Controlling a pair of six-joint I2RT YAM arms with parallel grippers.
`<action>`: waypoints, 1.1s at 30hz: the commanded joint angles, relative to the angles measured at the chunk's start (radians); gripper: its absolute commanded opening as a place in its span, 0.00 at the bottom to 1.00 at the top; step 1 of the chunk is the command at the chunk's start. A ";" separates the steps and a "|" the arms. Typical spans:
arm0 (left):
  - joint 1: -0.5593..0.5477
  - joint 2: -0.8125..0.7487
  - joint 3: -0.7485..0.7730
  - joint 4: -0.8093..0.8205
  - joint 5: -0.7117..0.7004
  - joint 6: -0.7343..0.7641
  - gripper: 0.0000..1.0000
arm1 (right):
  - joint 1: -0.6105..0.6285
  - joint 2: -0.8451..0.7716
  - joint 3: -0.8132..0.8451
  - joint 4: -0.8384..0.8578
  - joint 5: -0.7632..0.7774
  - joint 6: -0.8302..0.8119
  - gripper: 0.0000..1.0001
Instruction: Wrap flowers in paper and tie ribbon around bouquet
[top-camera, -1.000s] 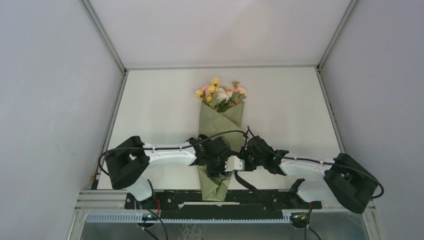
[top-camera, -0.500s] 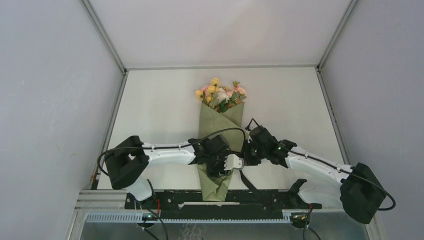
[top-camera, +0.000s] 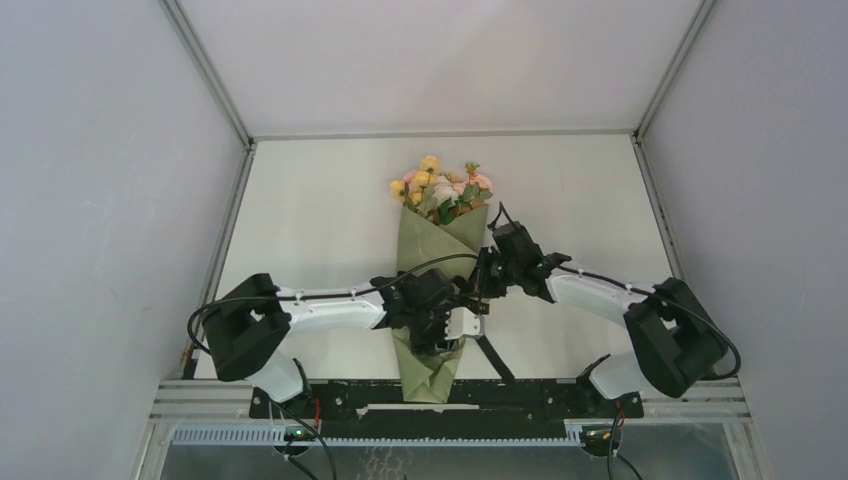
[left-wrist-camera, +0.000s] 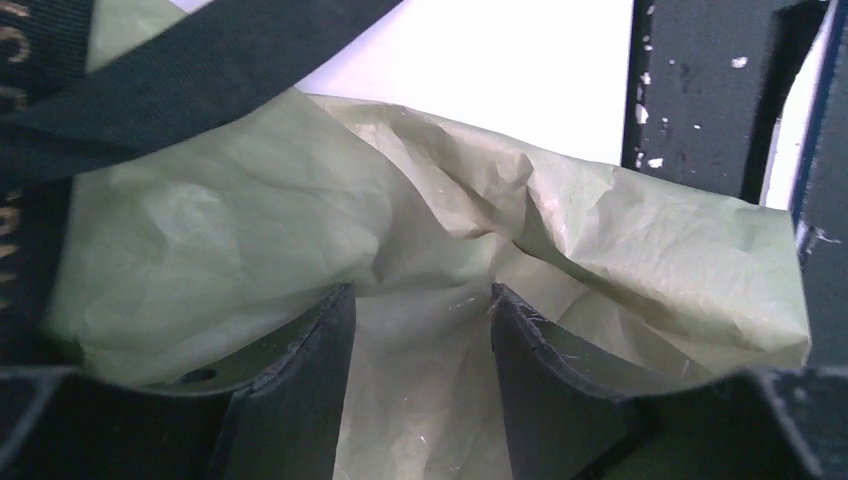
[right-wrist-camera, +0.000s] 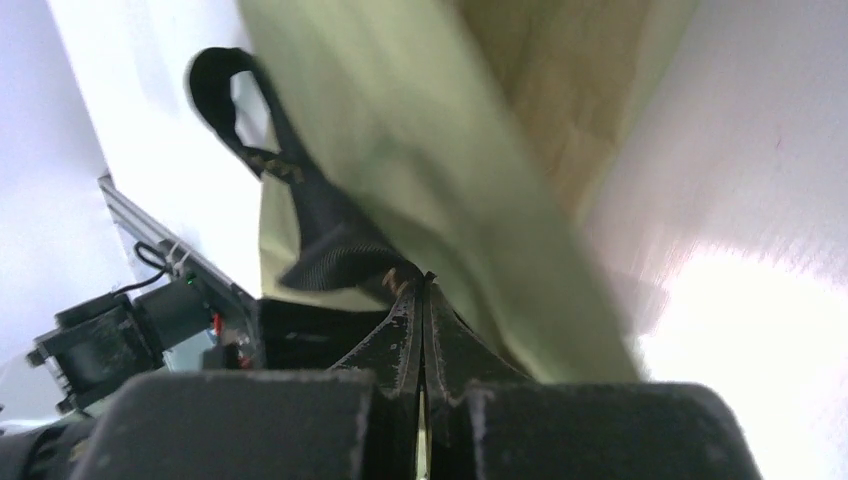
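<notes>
Bouquet: olive-green paper cone bouquet lies flat along the middle of the tabletop, wide end far, folded tip at the near edge.
Flowers: small yellow, pink and cream artificial flowers with green leaves stick out of the wide end.
Paper: crinkled olive-green paper is already rolled round the stems.
Ribbon: long flat black woven ribbon lies against the narrow part of the cone, with one loop standing free; no knot shows.
Right pincer: right pincer is fully closed, the ribbon nipped at its very tips, just beside the cone's right flank.
Left pincer: left pincer stands about half apart over the cone's narrow part. Paper fills the gap and creases run to both fingertips, which reads as a hold.
Step in hand: probably drawing the ribbon round the neck; tying is not yet done.
Doing it well: pull the band flat and snug. Brace the cone so it neither slides nor unrolls, and go gently, since this paper crushes easily.
Tabletop: cream-white tabletop, matt and smooth.
Room: pale grey walls close three sides; a black mounting rail runs along the near edge.
</notes>
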 joint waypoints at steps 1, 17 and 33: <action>0.020 -0.101 0.004 -0.058 0.058 0.039 0.59 | 0.016 0.072 0.034 0.096 0.049 0.027 0.00; 0.358 -0.161 0.240 -0.300 0.036 0.296 0.82 | 0.032 0.174 0.034 0.157 0.037 0.013 0.00; 0.424 0.070 0.310 -0.331 0.045 0.279 0.48 | 0.018 0.164 0.034 0.172 0.021 0.016 0.00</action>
